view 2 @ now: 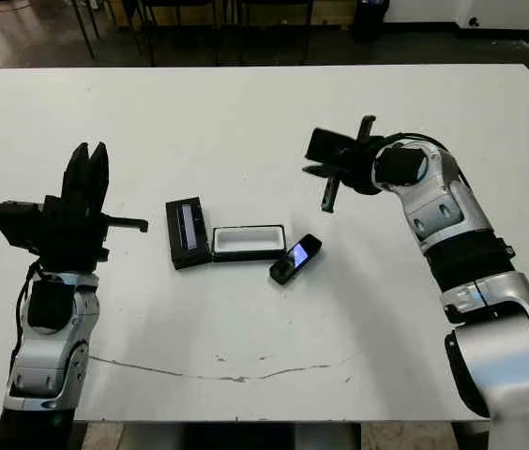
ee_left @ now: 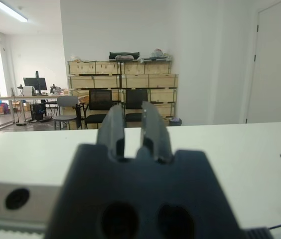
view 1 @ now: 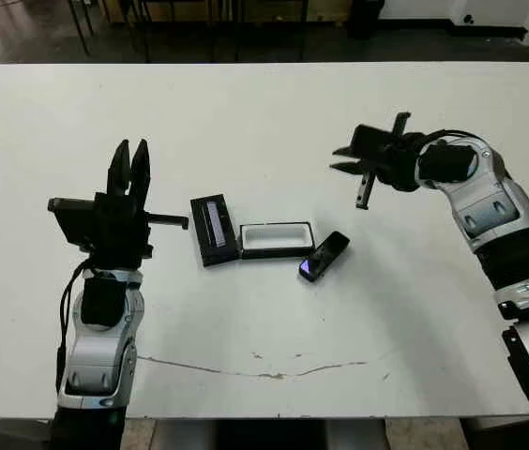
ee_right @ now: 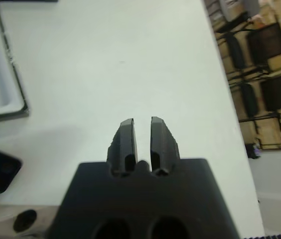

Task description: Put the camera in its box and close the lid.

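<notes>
Mid-surface [view 1: 264, 356], the lid [view 1: 213, 230], open box [view 1: 276, 238] and camera [view 1: 324, 256] lie in a row, both claws [view 1: 130, 167] [view 1: 347, 159] nearly clenched, empty.

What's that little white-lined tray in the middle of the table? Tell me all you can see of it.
The box is a small rectangular tray with black outer walls and a white lining, open and empty, lying flat on the white table. The lid lies against one short end, at an angle; the camera lies close by its other end. Neither gripper touches it.
</notes>
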